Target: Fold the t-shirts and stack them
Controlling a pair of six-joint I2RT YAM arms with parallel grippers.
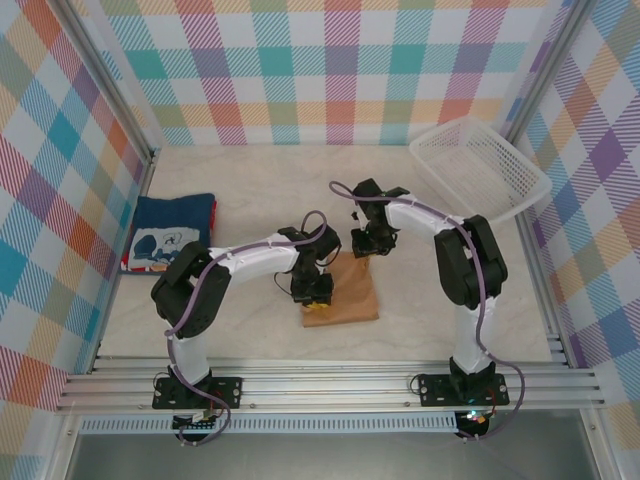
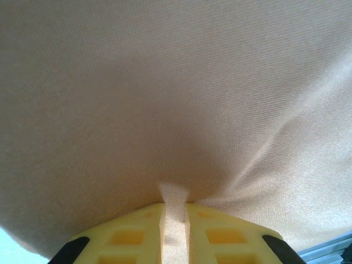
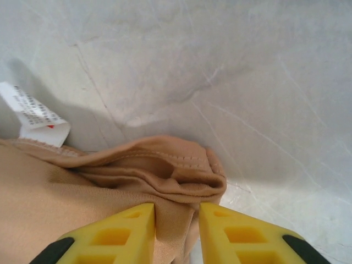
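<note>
The tan shirt [image 1: 350, 300] lies part-folded near centre, with the navy shirt [image 1: 175, 215] folded at the left. The left gripper [image 2: 175, 209] has tan cloth only loosely between its fingers. The right gripper [image 3: 176, 209] straddles the bunched far hem, grip unclear, so it should clamp firmly before both lift level.

Top external: fixed high behind arm bases [image 1: 197, 388], looked down and forward over whole table [image 1: 250, 180]. Left wrist: faced down, very close on tan-orange t-shirt [image 2: 176, 99]. Right wrist: close, faced shirt edge plus table. Shared across three views: same shirt.
</note>
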